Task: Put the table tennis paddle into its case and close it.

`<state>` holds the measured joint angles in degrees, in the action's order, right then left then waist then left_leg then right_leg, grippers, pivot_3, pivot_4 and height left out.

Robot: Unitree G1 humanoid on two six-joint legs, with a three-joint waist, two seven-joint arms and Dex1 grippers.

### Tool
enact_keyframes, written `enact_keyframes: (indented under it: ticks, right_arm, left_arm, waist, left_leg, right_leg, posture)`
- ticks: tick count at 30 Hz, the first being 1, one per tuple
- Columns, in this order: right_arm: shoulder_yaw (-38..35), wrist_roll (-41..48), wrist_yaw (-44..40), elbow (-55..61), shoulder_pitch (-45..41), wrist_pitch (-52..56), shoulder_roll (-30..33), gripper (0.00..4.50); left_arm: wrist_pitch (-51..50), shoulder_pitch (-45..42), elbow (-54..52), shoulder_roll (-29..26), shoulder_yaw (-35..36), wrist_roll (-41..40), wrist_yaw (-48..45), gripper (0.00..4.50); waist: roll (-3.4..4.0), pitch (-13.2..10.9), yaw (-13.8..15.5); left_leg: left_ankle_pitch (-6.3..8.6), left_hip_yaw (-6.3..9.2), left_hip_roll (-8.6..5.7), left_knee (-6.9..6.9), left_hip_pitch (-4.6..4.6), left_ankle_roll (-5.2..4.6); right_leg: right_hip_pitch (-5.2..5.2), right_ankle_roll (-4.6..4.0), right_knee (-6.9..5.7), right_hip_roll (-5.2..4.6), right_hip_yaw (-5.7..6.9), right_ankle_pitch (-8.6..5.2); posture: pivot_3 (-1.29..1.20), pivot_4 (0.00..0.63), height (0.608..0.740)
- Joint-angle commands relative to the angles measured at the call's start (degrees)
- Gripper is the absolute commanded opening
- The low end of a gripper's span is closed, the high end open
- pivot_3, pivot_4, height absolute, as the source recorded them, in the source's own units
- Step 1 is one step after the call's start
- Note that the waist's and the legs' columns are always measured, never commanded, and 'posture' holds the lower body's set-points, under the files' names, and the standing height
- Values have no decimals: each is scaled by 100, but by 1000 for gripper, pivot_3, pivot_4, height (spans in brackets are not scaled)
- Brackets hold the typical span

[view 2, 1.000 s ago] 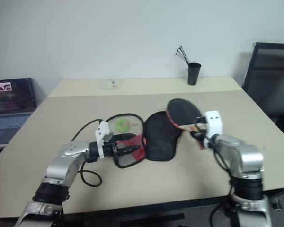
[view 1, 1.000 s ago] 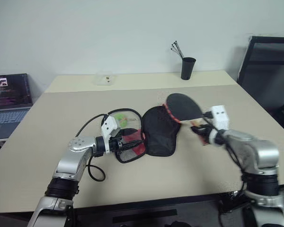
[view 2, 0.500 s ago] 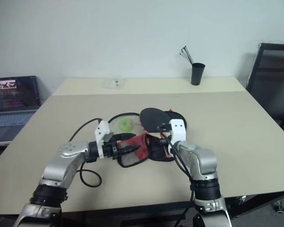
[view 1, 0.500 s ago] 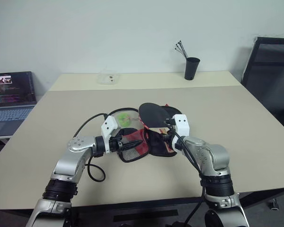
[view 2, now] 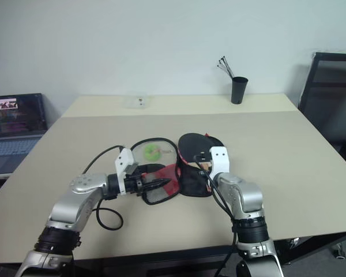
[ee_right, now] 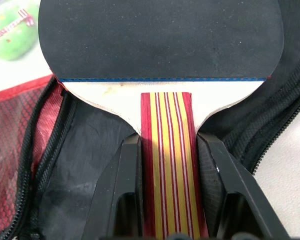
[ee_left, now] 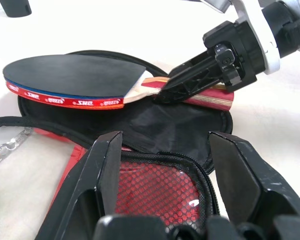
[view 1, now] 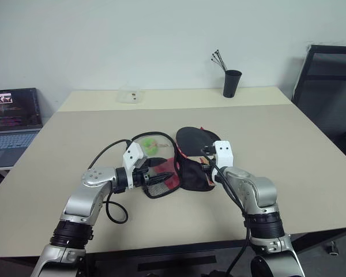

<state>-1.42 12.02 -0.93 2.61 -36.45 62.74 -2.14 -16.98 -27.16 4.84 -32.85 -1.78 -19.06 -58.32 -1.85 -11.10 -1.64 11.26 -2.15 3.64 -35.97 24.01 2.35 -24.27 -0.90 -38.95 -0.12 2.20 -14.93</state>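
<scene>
One paddle, one case, both mid-desk. The right wrist view gives the close look: the right end effector is clamped on the striped wooden handle, blade poised over the case's open black half. The left wrist view shows the left end effector, fingers spread, straddling the red mesh flap, gripping nothing.
</scene>
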Motion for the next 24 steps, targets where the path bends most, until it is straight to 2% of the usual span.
enact_keyframes:
  ticks: [1,4,11,14,18,24]
  right_arm:
    - [3,-40,48,212,-31,-177,-11,1092]
    - [-100,-29,145,182,-12,-122,-89,1092]
    - [-77,-64,222,57,-26,-213,-111,3357]
    - [-22,11,117,160,-20,-186,-95,3357]
    - [139,360,-434,720,45,195,198,3357]
    - [281,912,-1325,1680,410,845,1139,3357]
  left_arm:
    - [58,-61,-176,-8,105,-72,1,2978]
    - [72,-50,-169,-12,105,-75,-2,2978]
    - [134,-10,-104,-29,133,-73,-31,2978]
    - [181,9,-57,-37,146,-67,-50,2978]
    - [226,33,-27,-50,164,-73,-61,2978]
    - [225,30,-9,-64,172,-77,-78,2978]
  waist:
    - [0,0,0]
    - [0,0,0]
    - [0,0,-1]
    - [0,0,-1]
    - [0,0,0]
    - [0,0,10]
  left_leg:
    - [0,0,0,0,0,0]
    - [0,0,0,0,0,0]
    - [0,0,0,0,-1,0]
    - [0,0,0,0,-1,0]
    - [0,0,0,0,0,0]
    - [0,0,-3,-1,0,0]
  right_leg:
    - [0,0,0,0,0,0]
    - [0,0,0,0,0,0]
    - [0,0,0,0,0,0]
    - [0,0,0,0,0,0]
    - [0,0,0,0,0,0]
    - [2,0,2,0,2,0]
  posture:
    - [0,150,740]
    - [0,150,740]
    - [0,150,740]
    - [0,150,740]
    - [0,150,740]
    - [0,150,740]
